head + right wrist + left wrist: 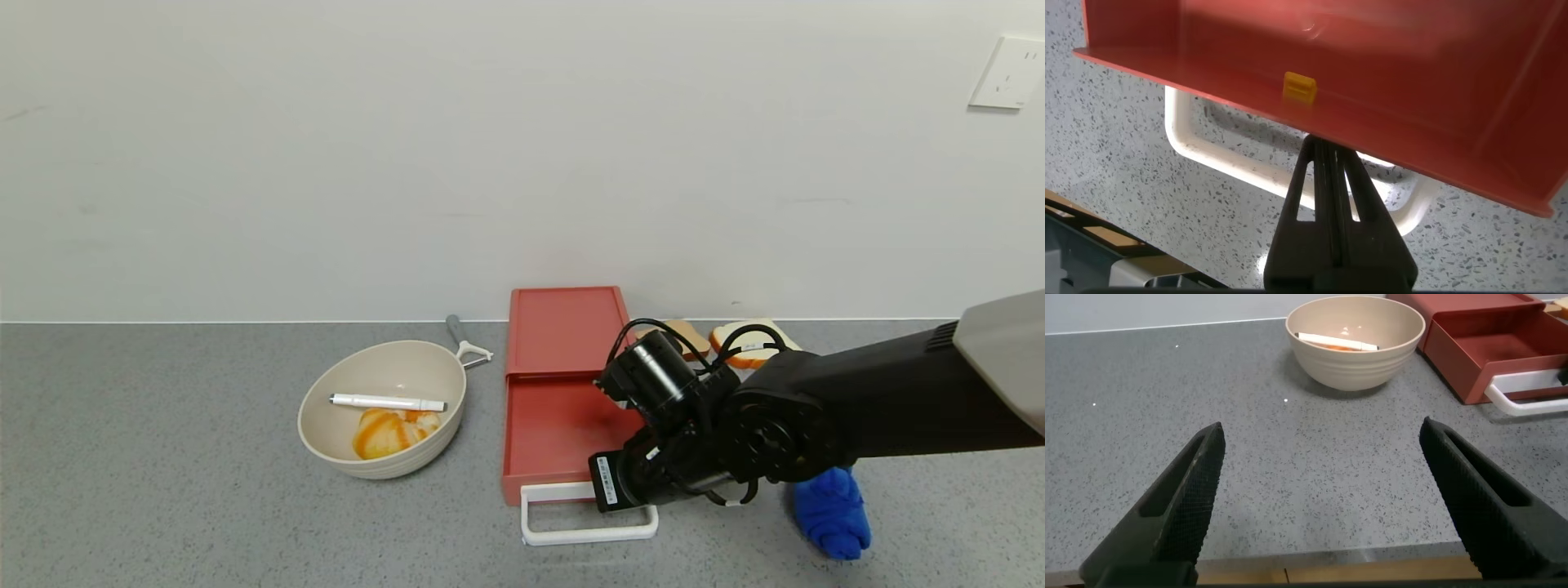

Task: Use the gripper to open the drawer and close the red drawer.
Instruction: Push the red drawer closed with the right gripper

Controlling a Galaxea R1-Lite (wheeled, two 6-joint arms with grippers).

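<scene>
The salmon-red drawer box (567, 327) lies against the wall with its red tray (555, 425) slid out toward me. The white loop handle (571, 535) lies at the tray's near end. My right gripper (633, 490) is at the handle's right part. In the right wrist view its fingers are shut together (1327, 149), cross over the handle bar (1208, 155) and have their tips at the tray's front wall (1388, 122), holding nothing. My left gripper (1321, 431) is open and empty, well above the table's near edge, left of the drawer (1486, 343).
A beige bowl (382, 408) with a white pen and an orange thing stands left of the drawer, a peeler (465, 341) behind it. Two bread slices (747, 343) lie at the drawer's right. A blue cloth (831, 510) lies under the right arm.
</scene>
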